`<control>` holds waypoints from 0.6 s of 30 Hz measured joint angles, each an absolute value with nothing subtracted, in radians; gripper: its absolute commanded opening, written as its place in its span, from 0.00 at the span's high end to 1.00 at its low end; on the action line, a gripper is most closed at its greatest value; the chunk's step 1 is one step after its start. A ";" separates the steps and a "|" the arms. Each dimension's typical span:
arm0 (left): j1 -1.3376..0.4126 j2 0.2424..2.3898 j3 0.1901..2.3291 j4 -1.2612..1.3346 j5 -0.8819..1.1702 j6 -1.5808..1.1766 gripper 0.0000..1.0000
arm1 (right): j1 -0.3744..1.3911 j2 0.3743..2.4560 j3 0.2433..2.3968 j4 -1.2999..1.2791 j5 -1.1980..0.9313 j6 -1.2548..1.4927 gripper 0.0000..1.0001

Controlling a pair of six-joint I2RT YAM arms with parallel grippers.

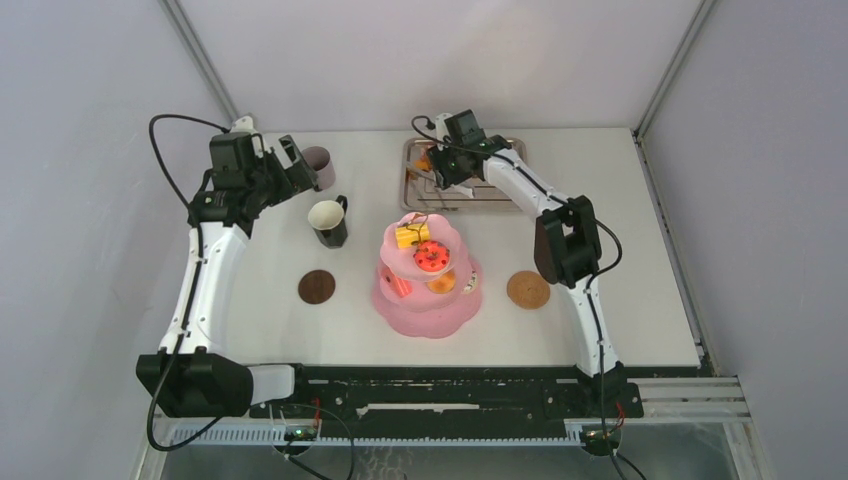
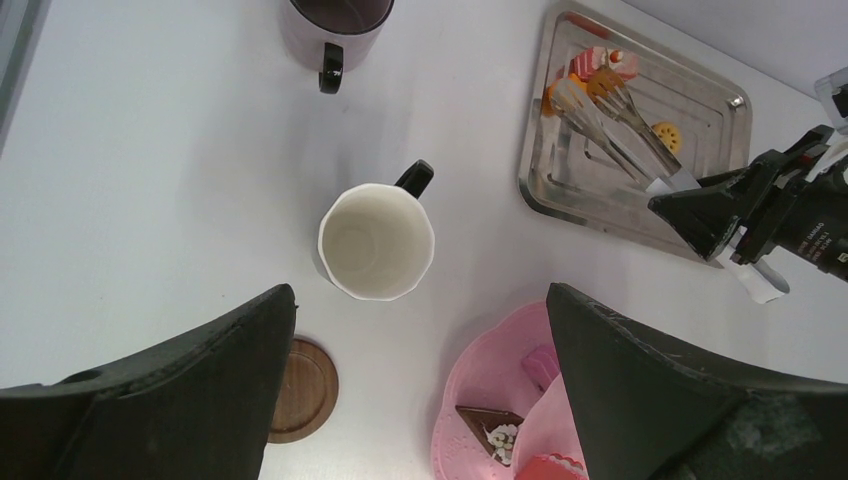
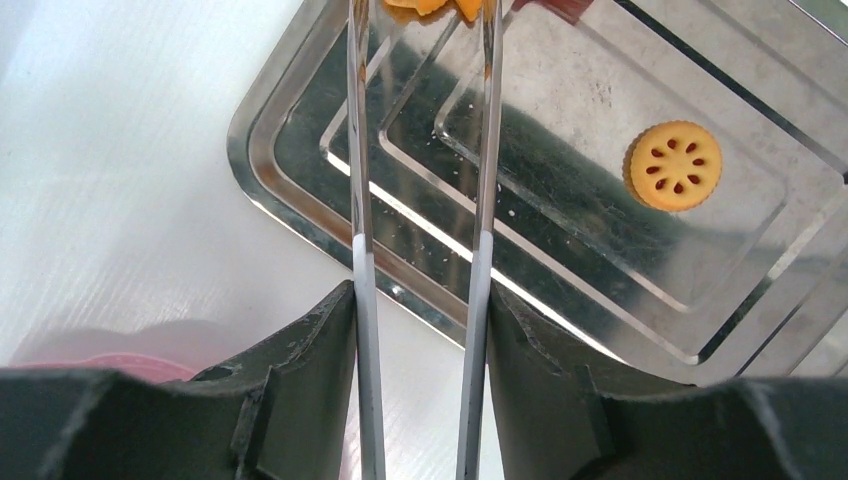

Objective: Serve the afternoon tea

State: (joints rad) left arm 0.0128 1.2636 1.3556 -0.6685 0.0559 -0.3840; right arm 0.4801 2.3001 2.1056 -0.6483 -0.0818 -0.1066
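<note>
The pink three-tier stand stands mid-table with a yellow cake, a red doughnut and other small pastries on it. The black mug with a white inside stands left of it, the mauve mug further back. My left gripper is open and empty, above the black mug in its wrist view. My right gripper is shut on metal tongs. The tong tips reach an orange pastry at the frame edge. A yellow cookie lies apart from them.
The pastries lie in a steel tray at the back, right of the mugs. One round brown coaster lies left of the stand and another coaster right of it. White walls close the table's back and sides.
</note>
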 measured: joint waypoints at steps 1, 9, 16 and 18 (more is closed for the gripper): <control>0.013 1.264 1.358 -0.669 0.056 -0.384 0.00 | 0.477 2.306 2.111 -0.649 -0.086 -0.109 0.44; 0.013 1.272 1.370 -0.669 0.056 -0.384 0.00 | 0.448 2.333 2.133 -0.662 -0.131 -0.134 0.44; 0.012 1.283 1.370 -0.669 0.056 -0.384 0.00 | 0.448 2.334 2.135 -0.689 -0.123 -0.141 0.45; 0.012 1.285 1.370 -0.669 0.056 -0.384 0.00 | 0.447 2.340 2.148 -0.706 -0.097 -0.134 0.45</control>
State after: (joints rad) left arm 0.0124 1.2854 1.3705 -0.6693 0.0559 -0.3836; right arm 0.4473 2.3398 2.1475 -0.7059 -0.0967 -0.1345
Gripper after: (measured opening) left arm 0.996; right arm 0.557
